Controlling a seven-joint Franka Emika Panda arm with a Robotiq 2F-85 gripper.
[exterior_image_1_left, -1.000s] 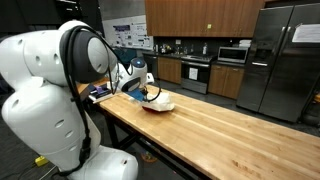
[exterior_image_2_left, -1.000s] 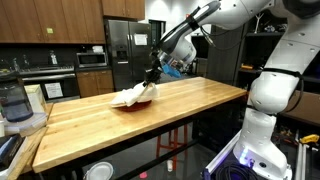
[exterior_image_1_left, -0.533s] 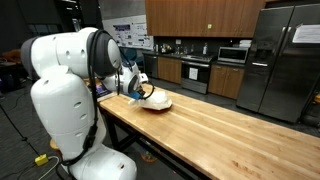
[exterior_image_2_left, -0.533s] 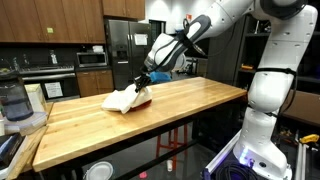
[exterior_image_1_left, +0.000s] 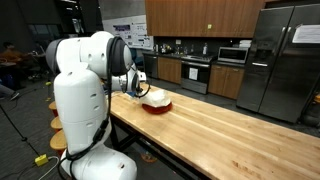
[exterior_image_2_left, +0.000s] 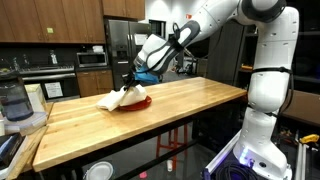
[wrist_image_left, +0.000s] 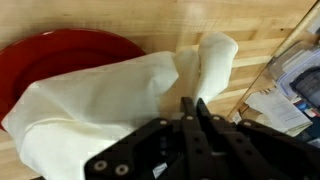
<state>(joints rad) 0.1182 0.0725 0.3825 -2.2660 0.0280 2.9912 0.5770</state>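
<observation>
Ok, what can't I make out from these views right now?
Red plate: wrist view, the white cloth covers much of it; anything underneath is hidden.
Fingers: too small in an exterior view to show their hold; in an exterior view the robot's arm hides them.
Papers: wrist view, blurred, cut by the right edge.

Off-white cloth (wrist_image_left: 110, 100) (perhaps cream), red plate (wrist_image_left: 50, 55), pale striped wooden table (wrist_image_left: 200, 15), black gripper (wrist_image_left: 193, 104).

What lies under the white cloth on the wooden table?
A red plate shows past the white cloth, on the table. The cloth covers its other part, so anything there is hidden.
</observation>
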